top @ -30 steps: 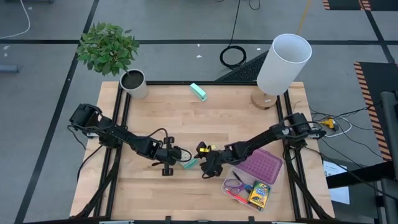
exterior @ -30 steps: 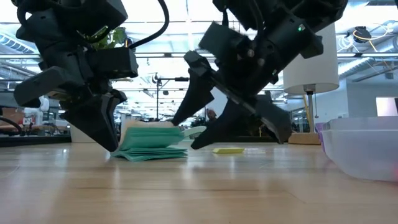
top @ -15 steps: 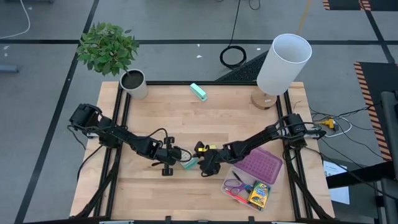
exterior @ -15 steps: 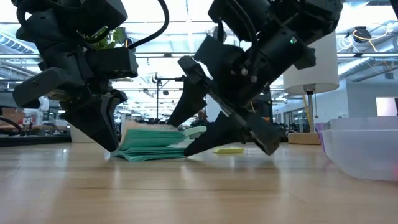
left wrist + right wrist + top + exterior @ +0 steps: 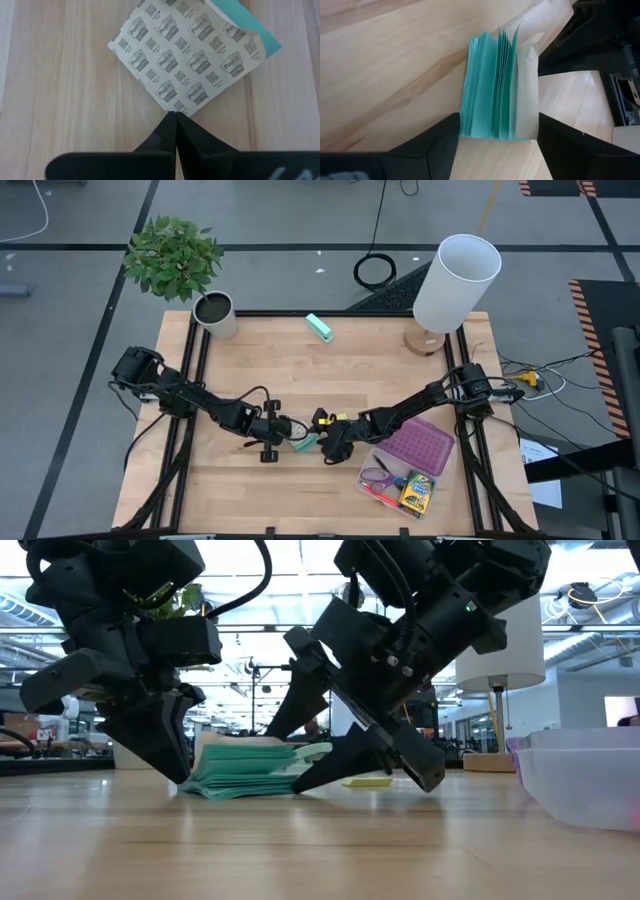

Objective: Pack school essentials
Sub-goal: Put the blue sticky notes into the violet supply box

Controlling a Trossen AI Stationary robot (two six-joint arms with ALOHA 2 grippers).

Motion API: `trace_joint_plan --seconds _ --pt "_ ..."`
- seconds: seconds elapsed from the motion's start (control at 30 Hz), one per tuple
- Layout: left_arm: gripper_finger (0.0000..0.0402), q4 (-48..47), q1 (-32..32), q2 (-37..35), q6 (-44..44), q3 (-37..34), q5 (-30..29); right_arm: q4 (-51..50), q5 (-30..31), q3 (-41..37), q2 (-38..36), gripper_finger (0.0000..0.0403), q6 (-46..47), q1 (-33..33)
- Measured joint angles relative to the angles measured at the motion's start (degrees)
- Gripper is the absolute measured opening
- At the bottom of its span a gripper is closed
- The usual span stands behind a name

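The teal sticky-note pad [image 5: 305,442] lies on the wooden table [image 5: 360,370] near its middle, pages fanned and its printed backing sheet [image 5: 185,55] turned upward. The left gripper [image 5: 284,429] meets the pad from one side with its fingers [image 5: 172,135] pressed together at a corner of the backing sheet; the pictures do not show whether they pinch the sheet. The right gripper [image 5: 328,442] meets the pad from the opposite side, fingers [image 5: 432,145] spread apart and straddling the pad's edge. A small yellow piece [image 5: 366,781] lies on the table just behind the pad. To the right of the pad stands a clear bin [image 5: 372,462] holding purple-handled scissors [image 5: 376,477], a red pen [image 5: 383,498] and a crayon box [image 5: 416,492], with a purple lid [image 5: 420,445] resting over its far part. Well beyond the pad, near the table's far edge, lie a teal block [image 5: 319,328], a white plant pot and a white lamp [image 5: 453,284]. A green plant [image 5: 173,256] grows from the pot.
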Motion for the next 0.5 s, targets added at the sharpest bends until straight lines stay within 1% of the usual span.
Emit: trace_joint_plan --seconds 0.17,0.23,0.3,0.5 --pt "0.0006 0.0 0.0 0.0 0.1 0.0 0.0 0.8 0.3 0.0 0.0 0.0228 -0.4 0.0" --pt "0.0003 0.0 0.0 0.0 0.1 0.0 0.0 1.1 1.7 0.0 0.0 0.0222 -0.5 0.0" --pt "0.0003 0.0 0.0 0.0 0.1 0.0 0.0 1.2 3.0 0.0 0.0 0.0219 -0.6 0.0" --pt "0.0004 0.0 0.0 0.0 0.1 0.0 0.0 1.2 2.9 0.0 0.0 0.0217 -1.7 -0.1"
